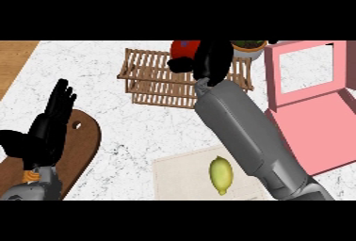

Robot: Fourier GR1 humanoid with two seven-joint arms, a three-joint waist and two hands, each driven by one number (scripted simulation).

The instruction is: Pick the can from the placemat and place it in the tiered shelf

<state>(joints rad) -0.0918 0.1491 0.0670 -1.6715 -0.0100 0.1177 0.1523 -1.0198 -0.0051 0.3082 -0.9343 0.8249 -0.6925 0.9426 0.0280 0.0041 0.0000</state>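
My right hand [208,59] reaches over the wooden slatted tiered shelf [156,77] at the back, its fingers curled round a red can [185,47]. The can is held above the shelf's middle, and only its top shows beside the hand. The beige placemat [181,181] lies at the front, its right edge under my right forearm, and a yellow lemon [220,174] rests on it. At the left my left hand [52,115] stays open with fingers up, over a wooden cutting board [82,146].
A pink open box [316,136] lies at the right with its lid frame propped up. A potted plant [248,46] stands behind the shelf, next to my right hand. A wooden strip [14,61] borders the marble counter at the far left.
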